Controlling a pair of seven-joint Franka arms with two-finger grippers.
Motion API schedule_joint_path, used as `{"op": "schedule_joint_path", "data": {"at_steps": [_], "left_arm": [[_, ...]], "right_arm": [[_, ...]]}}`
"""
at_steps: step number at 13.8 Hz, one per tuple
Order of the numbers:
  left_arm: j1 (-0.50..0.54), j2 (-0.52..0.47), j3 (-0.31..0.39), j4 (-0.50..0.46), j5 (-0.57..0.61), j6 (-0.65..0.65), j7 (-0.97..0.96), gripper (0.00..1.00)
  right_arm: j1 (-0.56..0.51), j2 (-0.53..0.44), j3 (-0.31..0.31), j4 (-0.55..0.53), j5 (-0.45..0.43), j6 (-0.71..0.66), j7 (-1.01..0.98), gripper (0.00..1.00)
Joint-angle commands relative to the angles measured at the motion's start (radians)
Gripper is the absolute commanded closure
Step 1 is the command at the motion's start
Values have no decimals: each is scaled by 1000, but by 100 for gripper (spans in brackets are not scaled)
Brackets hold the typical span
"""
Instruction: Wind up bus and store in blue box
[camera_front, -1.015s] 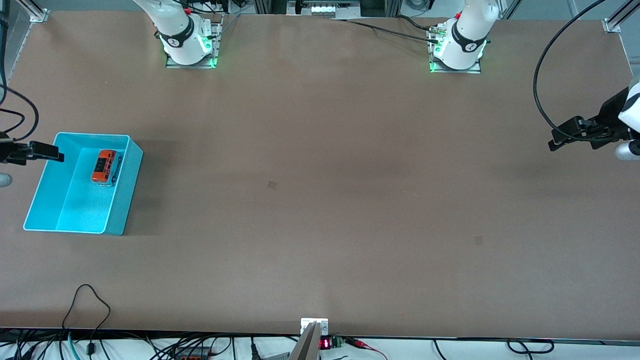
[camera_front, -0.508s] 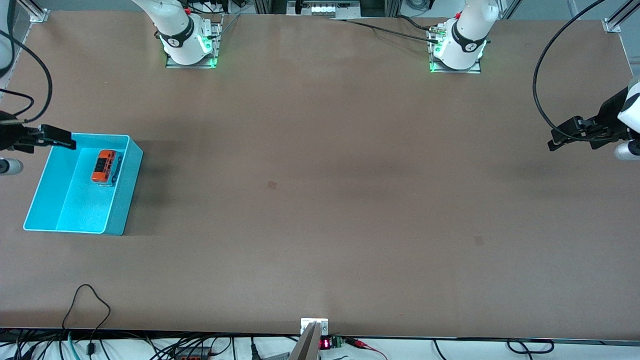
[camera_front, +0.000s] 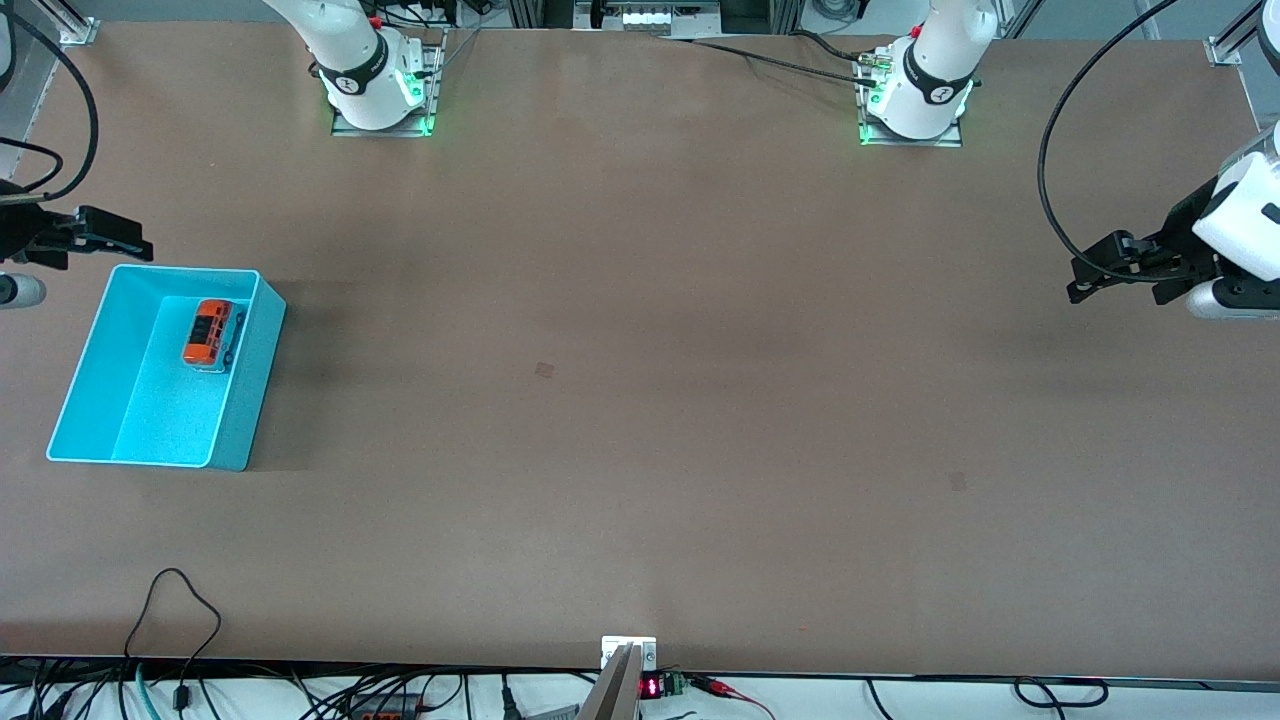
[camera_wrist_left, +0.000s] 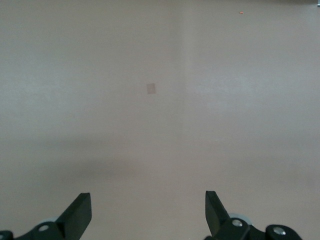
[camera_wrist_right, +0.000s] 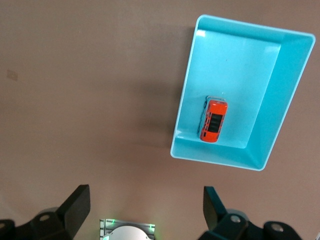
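The small orange bus (camera_front: 207, 333) lies inside the blue box (camera_front: 160, 420), close to the wall toward the table's middle, at the right arm's end of the table. My right gripper (camera_front: 135, 240) hangs open and empty over the table just off the box's corner nearest the robots. Its wrist view looks down on the bus (camera_wrist_right: 214, 120) in the blue box (camera_wrist_right: 235, 65), with the right gripper (camera_wrist_right: 146, 192) spread wide. My left gripper (camera_front: 1085, 280) is open and empty over bare table at the left arm's end; the left gripper (camera_wrist_left: 147, 200) has nothing between its fingers.
The two arm bases (camera_front: 380, 95) (camera_front: 915, 100) stand along the table's edge farthest from the front camera. Small dark marks (camera_front: 545, 370) (camera_front: 958, 481) sit on the brown tabletop. A black cable (camera_front: 175, 600) loops at the near edge.
My right gripper has drawn back from over the box's rim toward the robots' side. My left gripper has shifted slightly toward the table's middle. The bus has stayed put.
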Motion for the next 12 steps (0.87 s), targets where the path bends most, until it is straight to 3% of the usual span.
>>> {"op": "schedule_joint_path", "data": {"at_steps": [1, 12], "left_arm": [[29, -27, -5, -21, 17, -12, 14, 0], [29, -52, -6, -50, 9, -24, 3, 0]], "right_arm": [[9, -52, -1, -57, -4, 8, 25, 0], [3, -52, -1, -53, 10, 19, 80, 0]]}}
